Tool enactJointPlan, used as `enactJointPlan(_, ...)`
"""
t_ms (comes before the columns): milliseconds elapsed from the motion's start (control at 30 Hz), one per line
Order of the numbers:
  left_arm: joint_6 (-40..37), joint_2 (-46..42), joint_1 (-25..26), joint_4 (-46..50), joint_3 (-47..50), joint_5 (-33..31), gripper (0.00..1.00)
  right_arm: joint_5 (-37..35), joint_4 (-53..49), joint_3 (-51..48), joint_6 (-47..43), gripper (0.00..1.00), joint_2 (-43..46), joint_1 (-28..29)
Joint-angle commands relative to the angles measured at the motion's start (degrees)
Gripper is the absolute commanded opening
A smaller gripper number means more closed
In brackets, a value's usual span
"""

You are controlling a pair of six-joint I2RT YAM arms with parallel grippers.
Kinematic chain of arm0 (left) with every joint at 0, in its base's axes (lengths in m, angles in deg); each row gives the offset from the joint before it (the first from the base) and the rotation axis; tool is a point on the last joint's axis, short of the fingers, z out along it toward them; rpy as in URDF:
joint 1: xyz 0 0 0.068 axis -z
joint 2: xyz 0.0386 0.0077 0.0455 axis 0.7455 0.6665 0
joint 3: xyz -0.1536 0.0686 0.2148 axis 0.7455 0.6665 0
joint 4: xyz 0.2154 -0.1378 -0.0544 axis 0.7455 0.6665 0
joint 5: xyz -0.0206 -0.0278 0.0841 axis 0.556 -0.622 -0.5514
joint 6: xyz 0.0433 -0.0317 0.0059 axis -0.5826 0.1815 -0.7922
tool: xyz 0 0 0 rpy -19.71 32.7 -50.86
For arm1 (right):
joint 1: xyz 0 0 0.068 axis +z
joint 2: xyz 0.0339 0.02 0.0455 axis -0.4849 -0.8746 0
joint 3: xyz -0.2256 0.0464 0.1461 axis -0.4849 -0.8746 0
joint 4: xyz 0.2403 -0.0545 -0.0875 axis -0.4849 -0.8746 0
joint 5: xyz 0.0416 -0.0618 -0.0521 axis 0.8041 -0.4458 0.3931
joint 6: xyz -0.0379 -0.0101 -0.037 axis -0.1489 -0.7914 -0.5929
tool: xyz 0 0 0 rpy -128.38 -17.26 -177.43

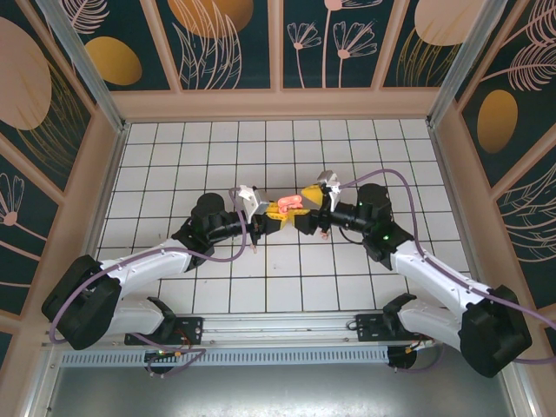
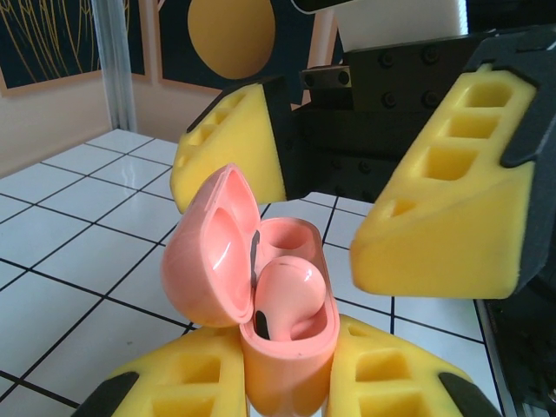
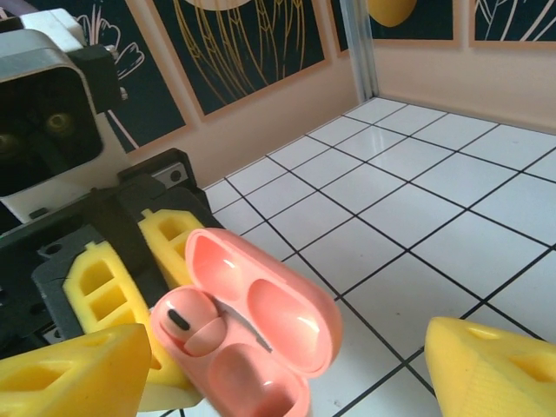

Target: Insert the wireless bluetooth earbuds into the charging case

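Note:
My left gripper point(image 2: 287, 382) is shut on the charging case point(image 2: 291, 356), a salmon-pink case held above the tiles with its lid point(image 2: 208, 252) hinged open. One pale pink earbud point(image 2: 287, 300) sits in the near socket, and the far socket point(image 2: 291, 239) is empty. In the right wrist view the case point(image 3: 239, 378) shows the earbud point(image 3: 187, 323) in its left socket. My right gripper point(image 3: 282, 382) stands open with nothing in it, its yellow fingers point(image 3: 495, 365) on either side of the case. From above, both grippers meet at the case point(image 1: 287, 205).
White tiled floor point(image 1: 278, 148) spreads all round, ringed by low peach walls with dark patterned panels point(image 1: 230, 43). A tiny pale speck point(image 1: 325, 233) lies on the tiles under my right wrist, too small to identify. The arm bases sit at the near edge.

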Motion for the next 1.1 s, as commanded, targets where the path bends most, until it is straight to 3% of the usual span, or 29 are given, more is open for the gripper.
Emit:
enactJointPlan(0,-0.6,-0.8,0.4,-1.7,-1.3,0.7,0.08,1.7,0.0,2.1,-1.3,0.83,1.6,-0.3)
enactJointPlan(267,-0.5,-1.1,0.4,-0.8,-1.0,-1.5,0.08,-2.7,-2.7,3.6,2.0,0.82,3.2,-0.3)
enactJointPlan(633,4.5,0.1,0.4,-0.1,2.3,-8.6,0.07,-21.2,-28.8,7.0,11.9,0.74,6.1,-3.5)
enactJointPlan(900,5.4,0.4,0.4,1.5,3.3,-10.9,0.07,-24.4,-41.7,11.1,12.2,0.6,-3.9,-4.4)
enactJointPlan(1067,5.7,0.5,0.4,2.2,3.4,-11.4,0.07,-25.4,-46.9,15.6,12.2,0.59,-14.2,-5.4)
